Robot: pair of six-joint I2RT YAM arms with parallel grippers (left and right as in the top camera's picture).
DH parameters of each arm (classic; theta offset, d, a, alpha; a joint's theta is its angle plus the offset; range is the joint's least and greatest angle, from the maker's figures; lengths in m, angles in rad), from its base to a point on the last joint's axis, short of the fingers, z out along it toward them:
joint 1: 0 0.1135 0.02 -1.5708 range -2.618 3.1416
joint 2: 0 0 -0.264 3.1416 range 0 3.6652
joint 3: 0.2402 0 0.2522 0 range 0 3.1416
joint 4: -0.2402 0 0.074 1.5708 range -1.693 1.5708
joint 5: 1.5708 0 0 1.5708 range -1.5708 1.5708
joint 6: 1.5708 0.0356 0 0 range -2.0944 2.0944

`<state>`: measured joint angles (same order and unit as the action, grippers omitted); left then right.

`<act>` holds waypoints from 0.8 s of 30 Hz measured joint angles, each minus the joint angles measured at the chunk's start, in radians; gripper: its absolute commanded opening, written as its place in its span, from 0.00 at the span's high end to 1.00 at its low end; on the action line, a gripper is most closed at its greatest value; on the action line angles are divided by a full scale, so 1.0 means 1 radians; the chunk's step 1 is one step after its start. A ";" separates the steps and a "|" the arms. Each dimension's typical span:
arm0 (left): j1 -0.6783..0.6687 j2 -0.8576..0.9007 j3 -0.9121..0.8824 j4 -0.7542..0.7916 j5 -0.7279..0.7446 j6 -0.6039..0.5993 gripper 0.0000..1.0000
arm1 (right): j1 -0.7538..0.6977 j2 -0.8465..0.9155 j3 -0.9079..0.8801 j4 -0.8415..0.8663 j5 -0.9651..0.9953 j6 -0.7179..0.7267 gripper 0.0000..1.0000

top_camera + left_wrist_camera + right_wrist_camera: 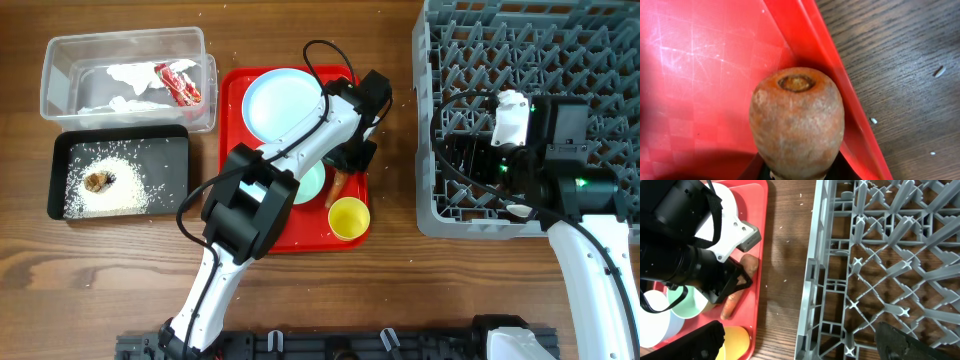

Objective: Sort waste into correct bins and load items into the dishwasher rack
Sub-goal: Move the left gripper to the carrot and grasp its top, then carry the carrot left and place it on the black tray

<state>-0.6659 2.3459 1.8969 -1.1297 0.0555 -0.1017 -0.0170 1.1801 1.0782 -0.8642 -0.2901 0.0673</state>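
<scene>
Orange carrot piece (796,122) lies against the red tray's (715,75) right rim, the left gripper (740,282) pinched around its middle. Lift straight up to clear that rim before carrying it left toward the black tray (60,150); the right gripper (800,345) hangs wide open, empty.

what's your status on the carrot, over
Left gripper closed on carrot piece, by red tray edge. Right gripper open, over dishwasher rack. Yellow cup and mint bowl close beside carrot.

Orange carrot piece (340,187) lies just beside the yellow cup (348,218).
</scene>
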 measured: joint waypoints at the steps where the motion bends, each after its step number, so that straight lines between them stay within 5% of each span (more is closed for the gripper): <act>1: 0.000 -0.001 0.000 -0.002 0.000 -0.002 0.92 | 0.000 0.000 0.000 0.000 0.000 0.000 0.01; 15: 0.039 0.003 0.391 -0.259 0.006 -0.063 0.92 | 0.000 0.000 0.000 0.000 0.000 0.000 0.01; 24: 0.288 -0.077 0.462 -0.456 -0.014 -0.159 0.96 | 0.000 0.000 0.000 0.004 0.000 0.000 0.01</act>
<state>-0.3779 2.2684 2.3592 -1.5860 0.0418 -0.2607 -0.0170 1.1801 1.0782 -0.8600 -0.2901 0.0673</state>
